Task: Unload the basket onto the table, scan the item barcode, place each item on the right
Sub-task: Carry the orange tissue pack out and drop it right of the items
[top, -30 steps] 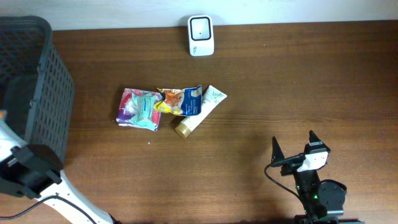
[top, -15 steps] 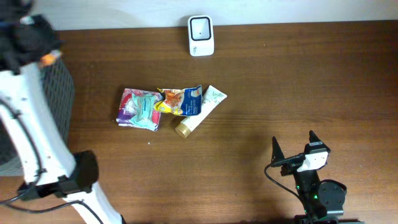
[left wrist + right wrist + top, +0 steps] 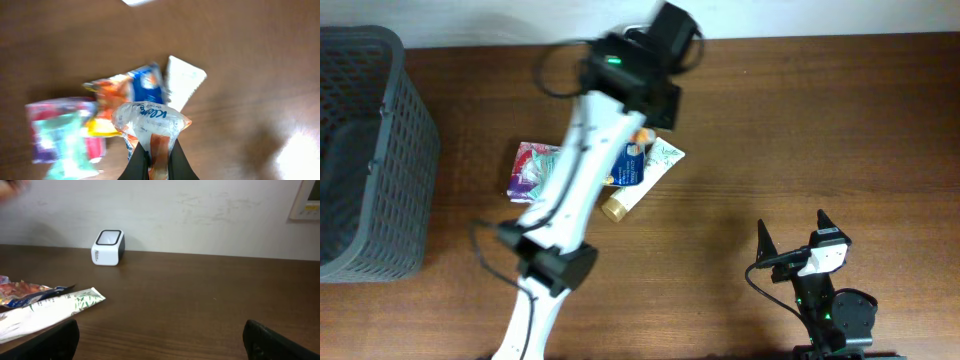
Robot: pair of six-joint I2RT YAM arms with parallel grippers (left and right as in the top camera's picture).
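Observation:
In the left wrist view my left gripper [image 3: 159, 150] is shut on a clear, white-printed packet with an orange strip [image 3: 150, 117], held above the pile on the table. The pile holds a pink and teal packet [image 3: 60, 130], a blue and orange packet [image 3: 145, 85] and a white tube [image 3: 184, 82]. Seen from overhead, the left arm [image 3: 610, 110] stretches across the pile and hides the scanner. The white scanner [image 3: 107, 247] shows by the back wall in the right wrist view. My right gripper [image 3: 792, 245] stands open and empty at the front right.
A dark mesh basket [image 3: 370, 150] stands at the table's left edge. The tube's gold cap [image 3: 613, 208] points toward the front. Bare wood lies between the pile and the right gripper.
The left arm has swung from the basket side across to the back middle, over the pile and the scanner. The right arm has not moved.

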